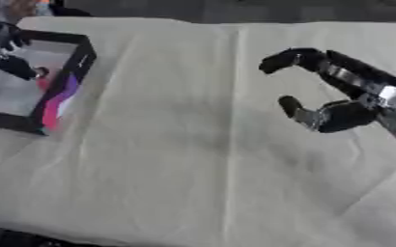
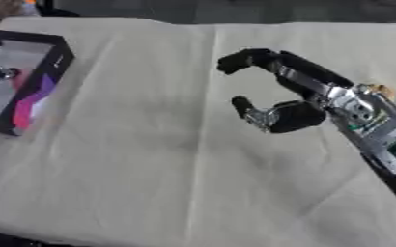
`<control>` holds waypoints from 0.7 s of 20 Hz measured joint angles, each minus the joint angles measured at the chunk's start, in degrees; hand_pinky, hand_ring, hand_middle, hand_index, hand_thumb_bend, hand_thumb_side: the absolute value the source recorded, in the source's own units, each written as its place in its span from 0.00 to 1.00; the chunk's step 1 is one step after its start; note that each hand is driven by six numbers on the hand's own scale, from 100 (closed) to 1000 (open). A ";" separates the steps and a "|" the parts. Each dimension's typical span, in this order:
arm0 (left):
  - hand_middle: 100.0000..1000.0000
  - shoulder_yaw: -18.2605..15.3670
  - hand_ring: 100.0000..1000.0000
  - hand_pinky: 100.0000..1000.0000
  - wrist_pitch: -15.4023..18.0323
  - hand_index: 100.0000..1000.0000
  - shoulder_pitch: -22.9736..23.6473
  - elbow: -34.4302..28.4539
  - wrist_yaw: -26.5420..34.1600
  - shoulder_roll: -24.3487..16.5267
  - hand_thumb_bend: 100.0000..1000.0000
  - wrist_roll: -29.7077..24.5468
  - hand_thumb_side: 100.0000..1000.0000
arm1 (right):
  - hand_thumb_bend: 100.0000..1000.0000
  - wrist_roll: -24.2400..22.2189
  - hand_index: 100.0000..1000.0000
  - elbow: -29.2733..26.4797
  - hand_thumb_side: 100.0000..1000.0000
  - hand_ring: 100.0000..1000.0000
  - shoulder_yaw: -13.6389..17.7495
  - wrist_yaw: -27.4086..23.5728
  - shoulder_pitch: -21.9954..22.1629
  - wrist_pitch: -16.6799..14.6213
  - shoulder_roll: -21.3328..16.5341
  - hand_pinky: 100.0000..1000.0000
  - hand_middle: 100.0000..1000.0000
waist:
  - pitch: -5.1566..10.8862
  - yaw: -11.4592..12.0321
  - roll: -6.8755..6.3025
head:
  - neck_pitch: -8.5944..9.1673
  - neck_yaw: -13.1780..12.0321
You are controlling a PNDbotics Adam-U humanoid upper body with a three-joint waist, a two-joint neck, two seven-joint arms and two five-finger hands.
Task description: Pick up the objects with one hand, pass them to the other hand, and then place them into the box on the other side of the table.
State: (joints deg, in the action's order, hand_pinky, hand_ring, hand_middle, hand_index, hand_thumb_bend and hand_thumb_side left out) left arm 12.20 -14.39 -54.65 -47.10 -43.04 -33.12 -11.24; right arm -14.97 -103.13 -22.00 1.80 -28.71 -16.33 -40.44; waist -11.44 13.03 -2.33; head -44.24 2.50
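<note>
The table [image 1: 193, 159], draped in a pale creased cloth, fills nearly the whole frame, and no loose object lies on the open cloth, so I judge the task to be near the end of a cycle, or between cycles: whatever is being moved is now at the box, and nothing waits in view for the next pick. The black-framed box [image 1: 75, 58] sits at the upper left of the frame, its right wall showing a pink and purple panel. Inside it, against the light floor, I can make out a small red or pink shape [image 1: 42, 81], probably an object already delivered, though I cannot tell what it is. The robot's left hand [image 1: 11, 65] hangs over the box interior at the far upper left edge, dark and partly cut off by the frame; whether its fingers are spread or closed on anything I cannot tell. The right hand [image 2: 290, 116] reaches in from the right side toward the centre of the frame, above the cloth, well apart from the box. Its fingers [image 2: 252, 58] arch forward and curl downward, the thumb [image 2: 245, 110] curves up beneath them, and the gap between them is empty: a relaxed, half-open claw holding nothing.
</note>
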 measured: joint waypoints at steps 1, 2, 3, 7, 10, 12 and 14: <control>0.73 -0.17 0.78 0.91 -0.12 0.81 -0.07 -0.02 -0.20 0.00 0.59 0.10 0.27 | 0.00 0.01 0.91 0.00 0.40 0.83 0.00 0.00 0.00 0.01 0.01 0.97 0.81 | 0.00 0.00 0.00 | 0.00 0.01; 0.73 -0.36 0.78 0.91 -0.37 0.81 -0.12 -0.05 -0.44 0.01 0.61 0.19 0.28 | 0.00 0.02 0.91 0.00 0.40 0.83 0.00 0.00 0.00 0.02 0.02 0.97 0.81 | 0.00 0.00 0.00 | 0.00 0.01; 0.73 -0.51 0.78 0.91 -0.72 0.81 -0.19 -0.12 -0.67 0.01 0.60 0.26 0.28 | 0.00 0.03 0.91 0.00 0.39 0.83 0.00 0.00 0.00 0.03 0.03 0.97 0.81 | 0.00 0.00 0.00 | 0.00 0.01; 0.72 -1.31 0.76 0.89 -1.88 0.80 -0.23 -1.56 -0.64 0.00 0.41 0.82 0.24 | 0.00 0.14 0.91 0.00 0.39 0.83 0.00 -0.07 0.01 0.15 0.03 0.97 0.81 | 0.00 -0.01 0.00 | 0.00 0.68; 0.73 -2.33 0.73 0.86 -2.95 0.81 -0.25 -4.73 2.25 -0.14 0.14 1.89 0.24 | 0.00 0.27 0.91 0.00 0.39 0.83 0.01 -0.06 0.23 0.26 0.03 0.97 0.81 | 0.00 -0.20 0.00 | 0.00 2.03; 0.73 -2.78 0.72 0.84 -3.89 0.80 -0.26 -7.67 5.45 -0.62 0.07 2.83 0.33 | 0.00 0.47 0.91 0.00 0.37 0.83 0.05 -0.06 0.56 0.37 0.03 0.97 0.81 | 0.00 -0.57 0.00 | 0.00 3.26; 0.72 -2.93 0.71 0.82 -5.05 0.81 -0.20 -10.90 8.98 -1.55 0.01 4.01 0.41 | 0.00 0.82 0.91 -0.05 0.35 0.84 0.49 -0.09 0.82 0.44 -0.12 0.97 0.81 | 0.00 -0.83 0.00 | 0.00 4.74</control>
State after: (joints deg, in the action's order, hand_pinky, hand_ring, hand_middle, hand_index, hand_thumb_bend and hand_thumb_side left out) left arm 9.27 -19.44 -54.86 -58.00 -34.06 -34.67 -7.24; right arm -14.15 -103.18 -21.51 1.71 -27.90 -15.90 -40.56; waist -11.44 12.20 -2.33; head -44.24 7.24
